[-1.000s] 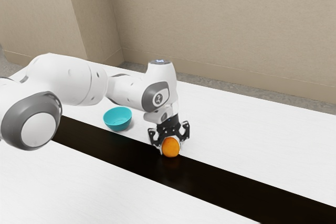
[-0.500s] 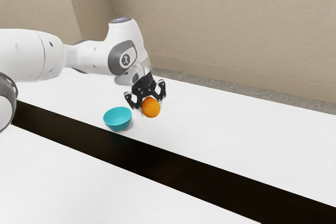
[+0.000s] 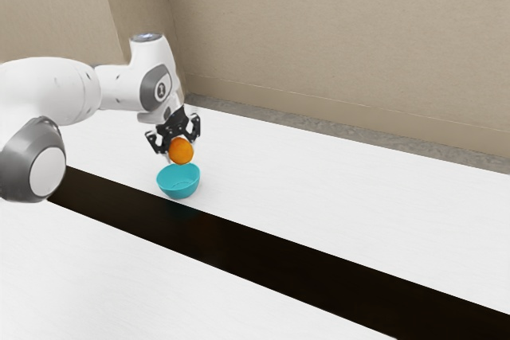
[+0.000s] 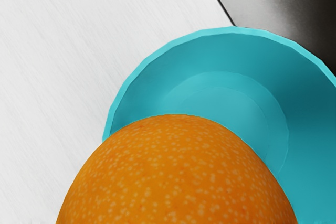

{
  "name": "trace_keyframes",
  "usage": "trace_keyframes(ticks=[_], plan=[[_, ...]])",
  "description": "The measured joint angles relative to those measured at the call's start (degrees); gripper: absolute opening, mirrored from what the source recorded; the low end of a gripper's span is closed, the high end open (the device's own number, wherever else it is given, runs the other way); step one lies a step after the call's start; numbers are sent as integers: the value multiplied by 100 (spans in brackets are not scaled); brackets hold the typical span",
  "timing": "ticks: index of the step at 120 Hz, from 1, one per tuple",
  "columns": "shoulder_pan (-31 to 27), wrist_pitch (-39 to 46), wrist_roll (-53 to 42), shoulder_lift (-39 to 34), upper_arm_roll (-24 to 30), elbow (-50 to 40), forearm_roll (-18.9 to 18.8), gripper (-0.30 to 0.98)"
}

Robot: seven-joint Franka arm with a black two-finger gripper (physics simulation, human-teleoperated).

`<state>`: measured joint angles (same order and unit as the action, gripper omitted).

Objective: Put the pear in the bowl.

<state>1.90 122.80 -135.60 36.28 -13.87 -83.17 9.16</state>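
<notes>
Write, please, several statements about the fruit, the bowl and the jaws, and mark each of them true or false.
1. The jaws are closed on a round orange fruit. True.
2. The bowl is turquoise. True.
3. The fruit already rests inside the bowl. False: it is held up in the air, above the bowl.
4. The bowl is upside down. False: its open side faces up.

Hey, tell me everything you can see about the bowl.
The bowl is round and teal, with a paler, slightly faceted rim and a ring around its floor. It looks like smooth plastic or ceramic. It sits upright on the white table, close beside the black strip. The visible inside is bare. The hand holds an orange fruit above it, apparently not touching it.
</notes>
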Motion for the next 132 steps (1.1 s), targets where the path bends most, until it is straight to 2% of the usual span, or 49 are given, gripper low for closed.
trace_keyframes(ticks=[26, 44, 59, 65, 81, 99, 112, 132], plan=[[-89, 1, -37, 273, -1, 72, 89, 35], [-85, -17, -35, 315, -1, 56, 82, 51], [-67, -27, -22, 191, -1, 1, 74, 59], [-29, -37, 30, -132, 0, -249, 69, 61], [275, -200, 564, -1562, -3, -1331, 16, 64], [887, -1133, 1752, -3005, 17, -1594, -336, 67], [1171, -1748, 2626, -3345, 55, -1335, -515, 67], [1294, -2340, 3765, -3418, 57, -988, -785, 68]])
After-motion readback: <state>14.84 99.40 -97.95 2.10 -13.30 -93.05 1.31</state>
